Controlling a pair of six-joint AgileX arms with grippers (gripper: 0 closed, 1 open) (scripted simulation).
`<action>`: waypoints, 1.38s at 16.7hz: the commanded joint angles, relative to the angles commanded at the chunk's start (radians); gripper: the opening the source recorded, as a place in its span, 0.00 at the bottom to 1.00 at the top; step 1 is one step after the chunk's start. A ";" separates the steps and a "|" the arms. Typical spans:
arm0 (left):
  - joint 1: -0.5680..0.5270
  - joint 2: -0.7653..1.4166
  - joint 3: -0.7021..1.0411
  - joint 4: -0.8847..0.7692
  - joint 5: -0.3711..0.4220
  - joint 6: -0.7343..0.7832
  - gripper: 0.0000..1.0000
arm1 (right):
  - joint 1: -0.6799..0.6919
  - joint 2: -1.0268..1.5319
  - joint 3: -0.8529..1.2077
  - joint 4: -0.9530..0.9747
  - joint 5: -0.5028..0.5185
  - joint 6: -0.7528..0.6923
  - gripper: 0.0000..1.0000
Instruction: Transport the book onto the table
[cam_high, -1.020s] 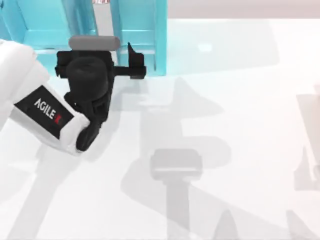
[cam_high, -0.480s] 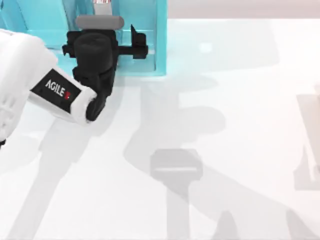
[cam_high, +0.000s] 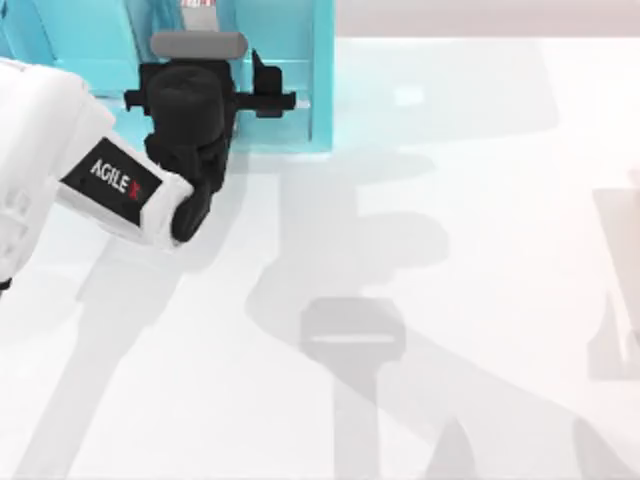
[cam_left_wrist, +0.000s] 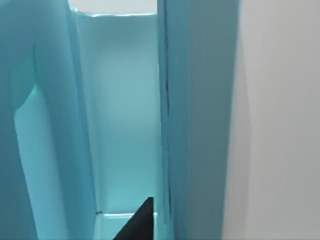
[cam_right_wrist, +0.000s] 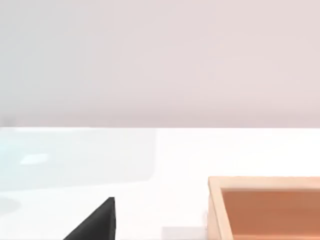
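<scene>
Now the left claw (cam_high: 205, 25) is reaching into the teal compartmented shelf unit (cam_high: 275, 50) at the far left corner of the glossy white table (cam_high: 450, 250); whether it is spread or pinching, I cannot tell. A white item with red markings, likely the book, is sitting just beyond it. Next probably calls for gripping and drawing it out.

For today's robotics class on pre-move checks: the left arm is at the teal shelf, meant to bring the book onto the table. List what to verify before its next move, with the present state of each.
1. Left gripper at the shelf unit opening: ok; in the top view it sits at the front of a compartment.
2. Book located: cannot tell; the left wrist view shows teal panels, none clearly the book.
3. Grip on the book: cannot tell.
4. Landing space on the table: ok; broad bare white surface to the shelf's right.
5. Right arm out of the way: ok; its wrist view shows table beside a wooden box.
</scene>
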 joint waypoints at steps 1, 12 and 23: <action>0.000 0.000 0.000 0.000 0.000 0.000 0.55 | 0.000 0.000 0.000 0.000 0.000 0.000 1.00; 0.000 0.000 0.000 0.000 0.000 0.000 0.00 | 0.000 0.000 0.000 0.000 0.000 0.000 1.00; -0.044 -0.168 -0.066 -0.093 -0.046 -0.010 0.00 | 0.000 0.000 0.000 0.000 0.000 0.000 1.00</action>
